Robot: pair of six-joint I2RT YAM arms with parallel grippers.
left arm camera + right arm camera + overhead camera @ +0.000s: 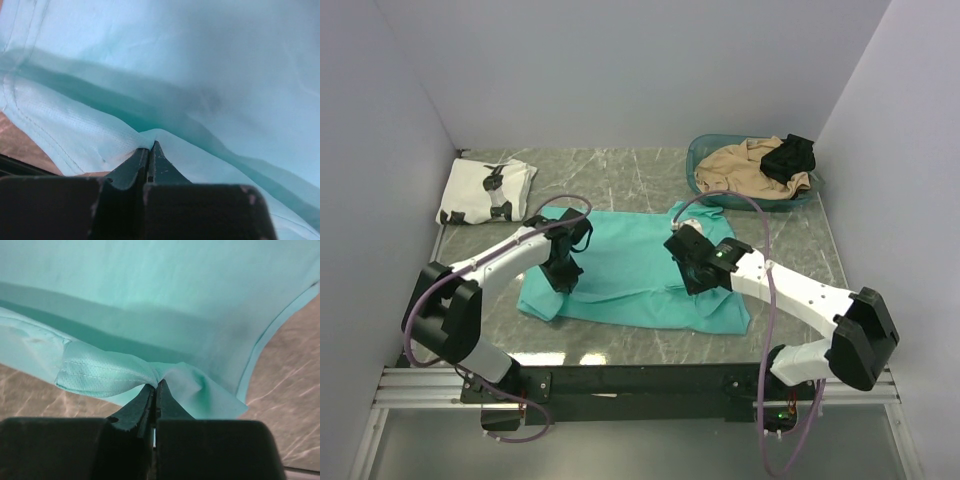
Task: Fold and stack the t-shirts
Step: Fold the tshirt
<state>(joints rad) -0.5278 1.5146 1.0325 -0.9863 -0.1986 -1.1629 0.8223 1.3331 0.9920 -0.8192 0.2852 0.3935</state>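
Tabletop (640, 165): left claw (151, 145), right claw (156, 385) pinch teal t-shirt (630, 262); white t-shirt (485, 190) overhead only.

A teal basket (696, 165) at the table's (640, 175) far right holds a tan garment (740, 166) and a black garment (790, 155).

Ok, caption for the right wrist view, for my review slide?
Right tool shut on a pinched fold of the teal t-shirt over the marbled table.

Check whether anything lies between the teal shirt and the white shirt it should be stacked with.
Nothing visible does. The left gripper and right gripper are shut on the teal shirt, and only bare table separates it from the white shirt in the far left corner.
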